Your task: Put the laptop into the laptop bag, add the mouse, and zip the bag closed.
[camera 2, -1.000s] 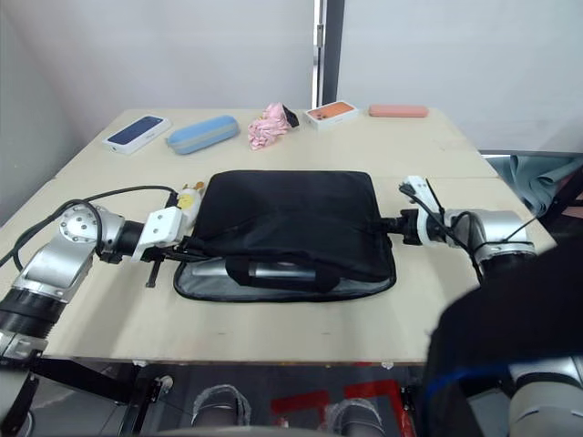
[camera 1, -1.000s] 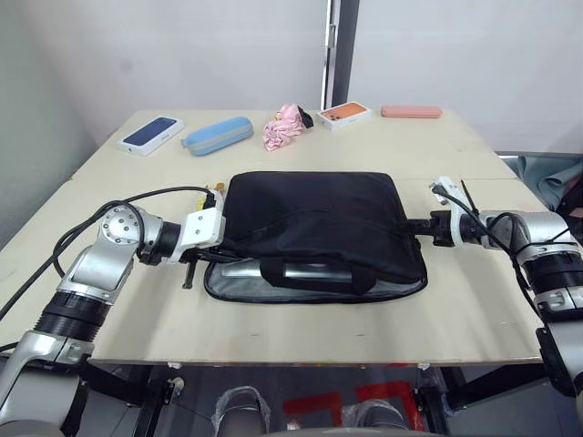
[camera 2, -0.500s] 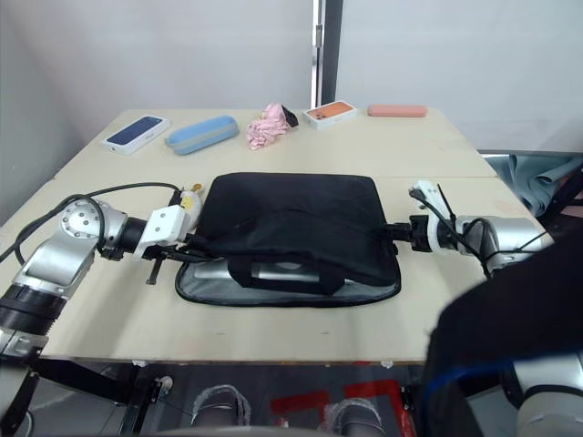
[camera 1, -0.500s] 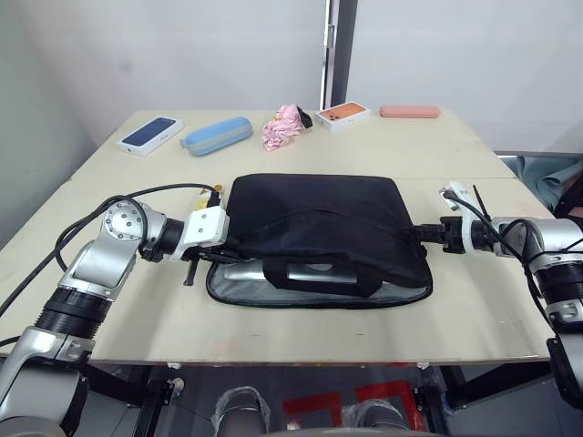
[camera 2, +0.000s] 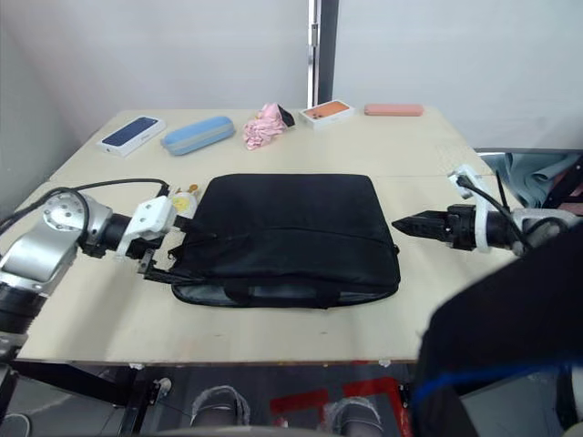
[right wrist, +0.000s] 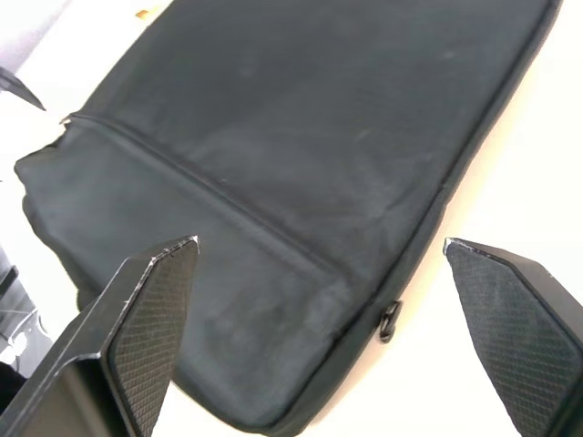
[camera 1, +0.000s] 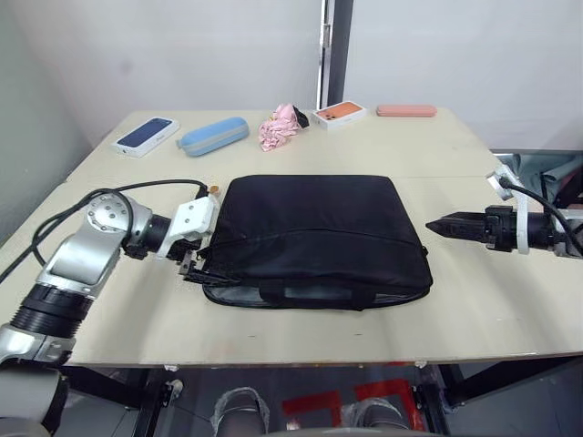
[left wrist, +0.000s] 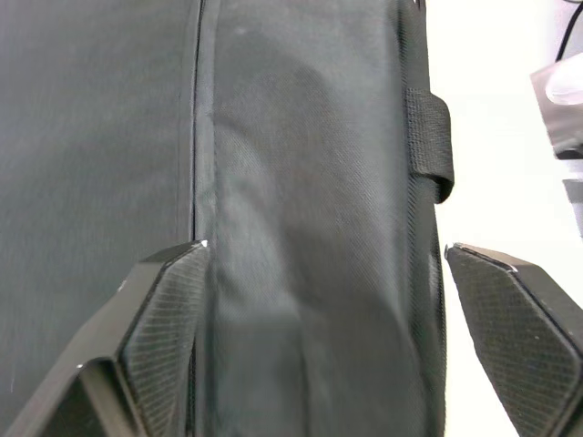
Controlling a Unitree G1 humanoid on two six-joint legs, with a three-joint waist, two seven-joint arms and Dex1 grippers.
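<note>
The black laptop bag (camera 1: 314, 232) lies flat in the middle of the table, its front edge slightly agape with a thin grey strip (camera 1: 291, 294) showing inside; I cannot tell whether that is the laptop. The mouse is out of view. My left gripper (camera 1: 189, 262) stands open at the bag's left front corner, its fingers (left wrist: 164, 309) straddling the bag's edge near a strap handle (left wrist: 428, 137). My right gripper (camera 1: 439, 224) is open, just off the bag's right edge and apart from it. A small yellow-white charm (camera 2: 187, 194) peeks out by the bag's left rear corner.
Along the table's far edge lie a white box with a dark blue top (camera 1: 148, 135), a light-blue oblong case (camera 1: 214, 135), a pink crumpled cloth (camera 1: 284, 126), an orange-topped box (camera 1: 340, 113) and a pink flat case (camera 1: 409, 110). Bare table (camera 1: 474, 300) surrounds the bag.
Both grippers have opened and let go of the bag's upper side, which has dropped flat over the opening. The right gripper has drawn back to the right, away from the bag.
</note>
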